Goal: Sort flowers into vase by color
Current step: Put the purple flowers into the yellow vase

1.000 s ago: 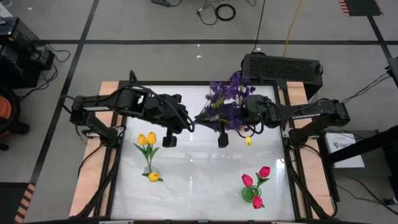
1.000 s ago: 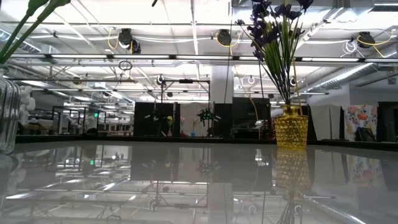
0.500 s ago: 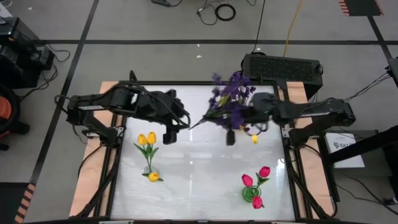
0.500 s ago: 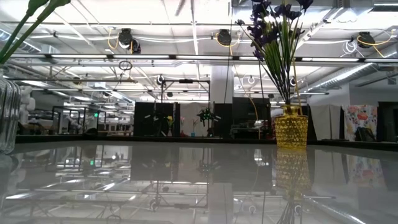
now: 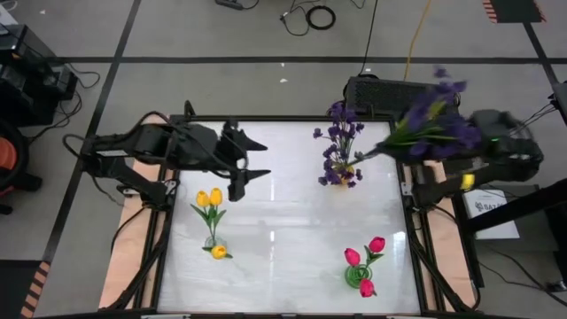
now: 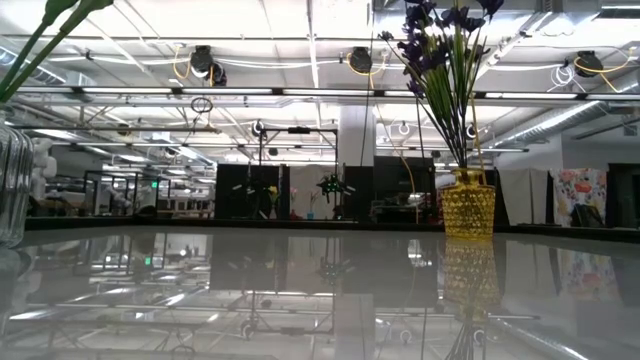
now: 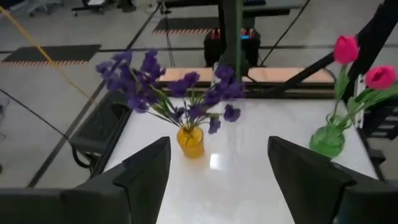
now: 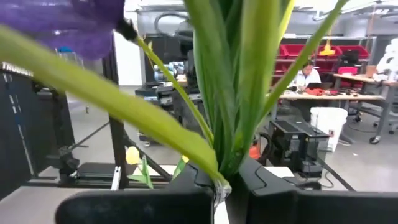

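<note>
- One purple sprig [image 5: 431, 124] sits pinched at its stems in my right gripper [image 8: 225, 186], jaws pressed together, out past the surface's right edge.
- I judge it light, floppy and top-heavy; keep the grip low on the stems.
- Target: yellow vase [image 5: 349, 175] holding purple flowers.
- Left gripper [image 7: 217, 168] hovers with jaws spread, holding nothing.

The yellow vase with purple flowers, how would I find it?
Look at the white table, toward its far edge, right of middle. There stands a bumpy yellow glass vase of purple flower sprigs. The other two vases, one clear and one green, stand nearer and hold tulips.
</note>
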`<act>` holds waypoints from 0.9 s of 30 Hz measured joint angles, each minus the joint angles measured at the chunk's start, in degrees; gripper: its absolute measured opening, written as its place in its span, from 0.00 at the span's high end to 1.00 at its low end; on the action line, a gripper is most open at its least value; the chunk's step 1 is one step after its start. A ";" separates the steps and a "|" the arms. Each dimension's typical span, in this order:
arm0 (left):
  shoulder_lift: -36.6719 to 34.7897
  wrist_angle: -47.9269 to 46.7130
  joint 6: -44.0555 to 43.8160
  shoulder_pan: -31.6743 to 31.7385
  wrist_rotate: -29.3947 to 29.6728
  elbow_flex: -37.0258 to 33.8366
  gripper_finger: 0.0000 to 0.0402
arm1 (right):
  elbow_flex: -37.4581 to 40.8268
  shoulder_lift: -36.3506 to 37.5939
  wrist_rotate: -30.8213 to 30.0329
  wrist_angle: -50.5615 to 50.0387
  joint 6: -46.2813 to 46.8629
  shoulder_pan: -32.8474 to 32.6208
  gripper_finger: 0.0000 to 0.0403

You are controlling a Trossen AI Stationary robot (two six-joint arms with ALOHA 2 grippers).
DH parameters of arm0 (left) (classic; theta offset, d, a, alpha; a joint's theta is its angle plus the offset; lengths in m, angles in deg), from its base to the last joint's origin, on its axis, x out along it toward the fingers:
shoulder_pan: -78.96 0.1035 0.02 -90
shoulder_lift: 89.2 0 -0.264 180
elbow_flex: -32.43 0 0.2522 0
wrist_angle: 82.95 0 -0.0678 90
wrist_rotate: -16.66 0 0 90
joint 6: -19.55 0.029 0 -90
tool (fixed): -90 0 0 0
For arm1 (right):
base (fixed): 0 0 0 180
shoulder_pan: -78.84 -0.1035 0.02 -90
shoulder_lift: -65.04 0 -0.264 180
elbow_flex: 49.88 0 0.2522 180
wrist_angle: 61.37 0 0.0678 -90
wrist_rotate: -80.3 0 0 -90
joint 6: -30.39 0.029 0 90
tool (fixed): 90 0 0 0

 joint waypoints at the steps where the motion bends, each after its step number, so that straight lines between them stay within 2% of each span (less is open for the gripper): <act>1: 0.27 0.53 0.54 0.00 0.02 -0.51 0.32 | 0.00 1.24 -1.40 -1.25 0.08 -0.63 1.00; 8: 0.71 4.02 4.06 0.96 2.08 -4.64 0.32 | 0.00 6.54 -8.52 -9.78 -0.69 -3.14 1.00; 14: 0.70 8.35 4.79 1.39 2.10 -8.48 0.32 | -0.02 7.59 -14.70 -17.78 -0.57 -3.13 1.00; 21: 0.74 14.05 3.42 1.38 2.12 -12.74 0.32 | 0.04 7.50 -17.06 -21.92 -1.63 -3.12 1.00; 27: 1.68 17.42 1.78 1.44 2.40 -12.73 0.32 | 0.19 8.30 -17.82 -26.72 -0.65 -3.13 1.00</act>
